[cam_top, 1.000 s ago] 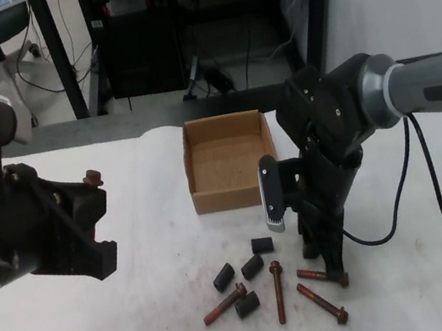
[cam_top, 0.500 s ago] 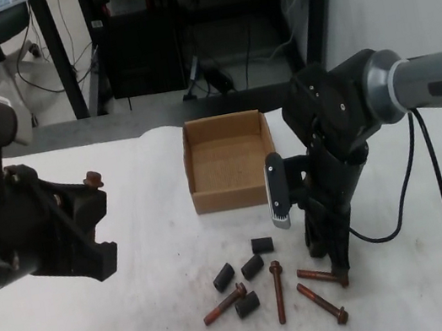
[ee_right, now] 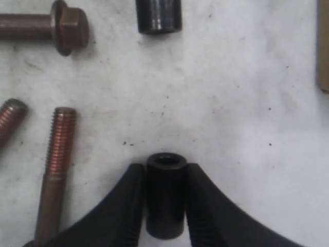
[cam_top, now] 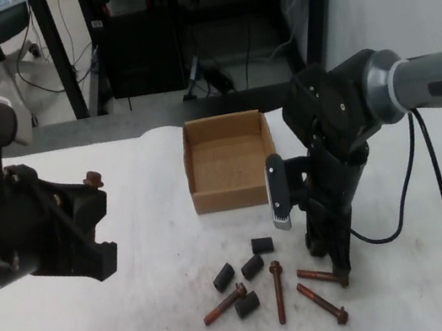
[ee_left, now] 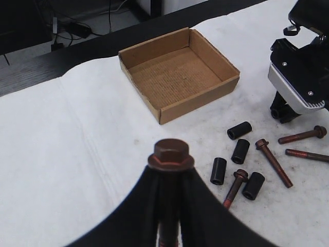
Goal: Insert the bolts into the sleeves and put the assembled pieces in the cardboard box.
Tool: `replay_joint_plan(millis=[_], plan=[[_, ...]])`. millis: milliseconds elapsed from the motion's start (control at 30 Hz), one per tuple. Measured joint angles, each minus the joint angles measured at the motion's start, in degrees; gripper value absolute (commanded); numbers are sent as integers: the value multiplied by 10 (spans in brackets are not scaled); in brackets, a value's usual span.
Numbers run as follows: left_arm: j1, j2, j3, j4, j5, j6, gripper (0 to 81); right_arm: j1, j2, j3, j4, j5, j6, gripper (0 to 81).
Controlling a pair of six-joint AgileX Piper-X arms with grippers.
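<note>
Pre-insertion: both parts gripped
Left gripper is clamping a bolt; right gripper is pinching a sleeve down by the loose bolts; next, probably, lining shank with bore.

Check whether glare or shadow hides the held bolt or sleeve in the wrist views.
Left wrist view: bolt evenly lit, no glare, its shank shadowed inside the tool. Right wrist view: sleeve evenly lit, only its bore dark; shadows on the cloth faint.
</note>
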Motion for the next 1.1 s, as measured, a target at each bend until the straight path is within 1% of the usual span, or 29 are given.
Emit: replay_joint_plan(millis=[33, 67, 100, 267, 300, 333, 367, 400, 433, 533, 600, 633, 667, 700, 733, 867, 1000, 1067, 1100], plan=[[0, 0, 0, 0, 0, 0, 2, 0, 0, 0, 0, 0, 0, 113], [0, 0, 0, 0, 0, 0, 2, 0, 0, 0, 1, 0, 0, 16], [0, 0, 0, 0, 0, 0, 2, 0, 0, 0, 2, 0, 0, 6], [0, 0, 0, 0, 0, 0, 2, -1, 0, 0, 1, 0, 14, 8], [0, 0, 0, 0, 0, 0, 2, -3, 0, 0, -1, -1, 23, 8], [0, 0, 0, 0, 0, 0, 2, -3, 0, 0, -1, -10, 52, 8], [0, 0, 0, -2, 0, 0, 2, -5, -2, 0, -3, -11, 52, 8], [0, 0, 0, -5, 0, -2, 2, -8, -4, 0, -8, -20, 69, 8], [0, -2, 0, -13, 2, -7, 2, -11, -8, 2, -12, -59, 112, 8], [0, -23, 0, -69, 37, -55, 2, -26, -28, 5, -26, -156, 191, 8], [0, -36, 0, -115, 59, -83, 2, -40, -57, 6, -37, -250, 250, 8], [0, -36, 0, -115, 62, -86, 2, -50, -74, 6, -43, -296, 276, 8], [0, -41, 0, -139, 74, -97, 2, -59, -92, 6, -48, -306, 276, 8], [0, -44, 0, -164, 94, -110, 2, -59, -92, 6, -49, -349, 298, 8], [0, -46, 0, -186, 114, -123, 2, -67, -109, 6, -52, -359, 298, 8], [0, -43, 4, -295, 181, -165, 2, -83, -168, 6, -60, -546, 350, 8], [0, -22, 40, -461, 217, -251, 2, -76, -220, 24, -60, -709, 359, 8], [0, 4, 64, -545, 228, -314, 2, -64, -247, 47, -59, -747, 350, 8], [0, 19, 77, -592, 231, -344, 2, -55, -260, 60, -59, -753, 338, 8]])
